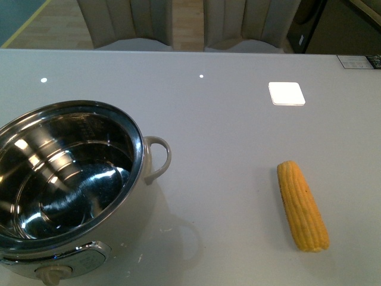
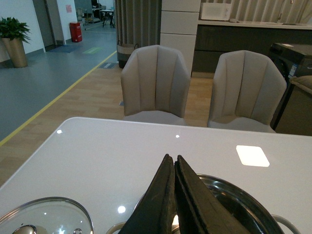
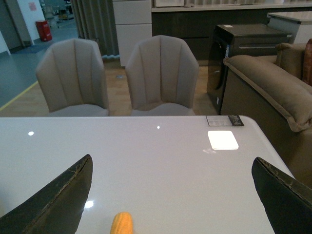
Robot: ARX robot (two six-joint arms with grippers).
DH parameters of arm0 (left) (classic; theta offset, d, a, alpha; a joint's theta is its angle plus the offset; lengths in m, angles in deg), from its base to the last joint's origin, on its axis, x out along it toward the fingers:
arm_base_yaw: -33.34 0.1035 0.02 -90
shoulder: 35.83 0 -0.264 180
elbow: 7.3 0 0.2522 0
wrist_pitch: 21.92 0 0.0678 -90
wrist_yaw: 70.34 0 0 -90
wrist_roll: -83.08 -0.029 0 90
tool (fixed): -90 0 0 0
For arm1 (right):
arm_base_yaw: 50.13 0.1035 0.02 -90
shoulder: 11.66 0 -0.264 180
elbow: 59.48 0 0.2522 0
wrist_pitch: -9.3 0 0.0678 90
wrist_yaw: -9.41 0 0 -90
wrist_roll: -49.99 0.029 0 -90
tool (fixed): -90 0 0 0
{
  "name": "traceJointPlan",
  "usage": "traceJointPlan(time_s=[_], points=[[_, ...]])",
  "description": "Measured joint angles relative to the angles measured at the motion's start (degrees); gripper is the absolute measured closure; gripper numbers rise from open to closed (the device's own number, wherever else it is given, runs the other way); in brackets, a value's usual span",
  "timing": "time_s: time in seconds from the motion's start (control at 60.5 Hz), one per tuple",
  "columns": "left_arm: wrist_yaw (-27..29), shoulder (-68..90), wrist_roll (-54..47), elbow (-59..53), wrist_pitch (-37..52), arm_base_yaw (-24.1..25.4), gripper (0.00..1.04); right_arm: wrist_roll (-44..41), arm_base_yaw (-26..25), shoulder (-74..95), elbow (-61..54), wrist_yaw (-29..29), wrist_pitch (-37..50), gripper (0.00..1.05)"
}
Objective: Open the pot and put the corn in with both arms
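Observation:
The cream-white pot (image 1: pixel 71 179) stands open at the front left of the white table, its steel inside empty, a side handle (image 1: pixel 159 158) on its right. The yellow corn (image 1: pixel 302 205) lies flat on the table at the right, apart from the pot. Neither arm shows in the front view. In the left wrist view my left gripper (image 2: pixel 173 158) is shut and empty above the pot's rim (image 2: pixel 243 195), with a glass lid (image 2: pixel 46 217) lying on the table beside the pot. In the right wrist view my right gripper (image 3: pixel 173 163) is open wide above the table, the corn's tip (image 3: pixel 122 224) between its fingers.
A white square light is reflected on the table at the back right. Two beige chairs (image 2: pixel 156 83) stand behind the table's far edge. A small card (image 1: pixel 360 61) lies at the far right corner.

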Motion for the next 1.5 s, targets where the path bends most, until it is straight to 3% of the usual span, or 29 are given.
traceJointPlan(time_s=[0.149, 0.446, 0.826, 0.941, 1.14, 1.173, 1.222, 1.305, 1.503], points=[[0.0, -8.3, 0.0, 0.0, -9.8, 0.0, 1.01, 0.0, 0.0, 0.0, 0.0, 0.0, 0.0, 0.09], [0.0, -10.2, 0.0, 0.0, -10.5, 0.0, 1.01, 0.0, 0.0, 0.0, 0.0, 0.0, 0.0, 0.09], [0.0, -10.2, 0.0, 0.0, -10.5, 0.0, 0.31, 0.0, 0.0, 0.0, 0.0, 0.0, 0.0, 0.09], [0.0, -10.2, -0.2, 0.0, -10.5, 0.0, 0.05, 0.0, 0.0, 0.0, 0.0, 0.0, 0.0, 0.09], [0.0, -10.2, -0.2, 0.0, -10.5, 0.0, 0.07, 0.0, 0.0, 0.0, 0.0, 0.0, 0.0, 0.09], [0.0, -10.2, -0.2, 0.0, -10.5, 0.0, 0.07, 1.2, -0.1, 1.9, 1.2, -0.8, -3.8, 0.09], [0.0, -10.2, -0.2, 0.0, -10.5, 0.0, 0.07, 4.6, -0.1, 11.1, 7.3, -1.6, -18.3, 0.09], [0.0, -10.2, -0.2, 0.0, -10.6, 0.0, 0.07, 8.0, 0.3, 23.9, 11.6, -1.8, -28.8, 0.09], [0.0, -10.2, -0.2, 0.0, -10.6, 0.0, 0.07, 9.2, 3.0, 43.3, 11.8, -2.8, -17.7, 0.09]])
